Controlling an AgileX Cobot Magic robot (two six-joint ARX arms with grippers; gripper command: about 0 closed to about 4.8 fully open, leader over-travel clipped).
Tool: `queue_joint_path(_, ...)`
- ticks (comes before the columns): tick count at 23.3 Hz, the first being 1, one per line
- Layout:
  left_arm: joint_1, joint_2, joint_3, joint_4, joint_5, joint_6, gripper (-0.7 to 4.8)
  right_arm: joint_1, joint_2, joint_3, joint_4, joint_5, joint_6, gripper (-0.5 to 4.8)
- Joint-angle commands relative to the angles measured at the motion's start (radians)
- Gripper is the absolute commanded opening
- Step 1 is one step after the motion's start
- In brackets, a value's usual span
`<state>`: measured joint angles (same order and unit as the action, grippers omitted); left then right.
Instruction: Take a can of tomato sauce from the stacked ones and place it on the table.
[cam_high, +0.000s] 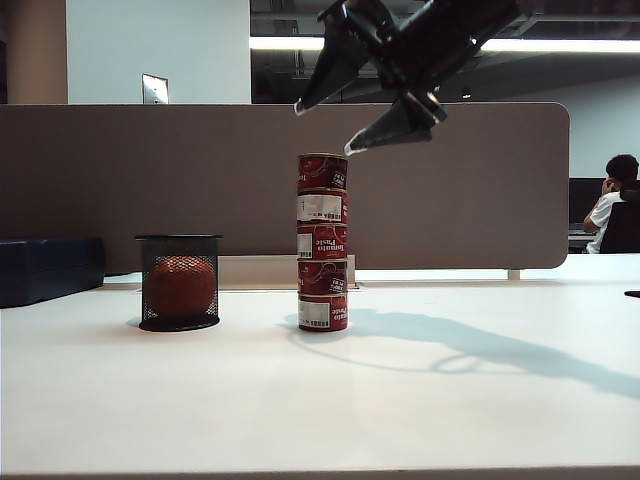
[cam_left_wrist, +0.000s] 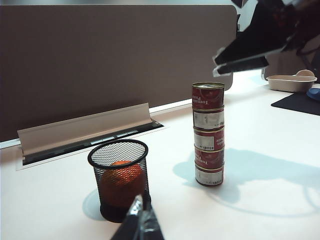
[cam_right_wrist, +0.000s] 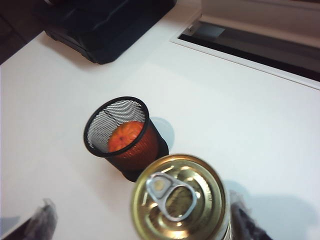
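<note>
- A plain white table (cam_high: 450, 410) fills the scene, with a grey-brown partition panel (cam_high: 150, 180) standing along its far edge.
- Near the middle of the table stands a stack of tomato paste tins (cam_high: 322, 260), dark red with silver rims, one upon another in a single narrow column, so only the uppermost can come away without toppling the rest.
- The top can of tomato sauce (cam_high: 322, 172) sits squarely on its fellows; from above, its gold lid and pull-ring show.
- The right gripper (cam_high: 345, 125) hangs in the air just above and a little to the right of that top can, its dark fingers spread wide apart and holding nothing. In its own wrist camera the fingertips flank the lid on either side, probably lined up to close around it.
- The left gripper (cam_left_wrist: 141, 220) is held still in the air above the table, away from the stack; its fingertips lie close together, empty.
- To the stack's left, well apart, stands a black mesh cup (cam_high: 179, 282) holding an orange ball (cam_high: 180, 287).
</note>
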<state>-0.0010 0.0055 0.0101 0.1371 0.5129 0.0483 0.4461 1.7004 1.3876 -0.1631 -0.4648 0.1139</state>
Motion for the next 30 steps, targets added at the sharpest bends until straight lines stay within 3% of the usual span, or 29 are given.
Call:
queue_joint_path(1,0.002,0.001,0.003,0.005,0.004,-0.004,-0.05,0.001,0.023,0.007,0.035,0.003,-0.001,4.79)
queue_joint_path(24,0.003,0.001,0.002,-0.01,0.003,-0.003,-0.05,0.015,0.12,0.05,0.055,0.041,0.001,4.79)
queue_joint_path(27,0.003,0.001,0.002,-0.01,0.0,-0.003,-0.05,0.018,0.12,0.05,0.055,0.041,0.001,4.26)
queue_joint_path(30,0.003,0.001,0.002,-0.01,0.0,-0.003,-0.05,0.018,0.12,0.05,0.05,0.047,0.001,4.11)
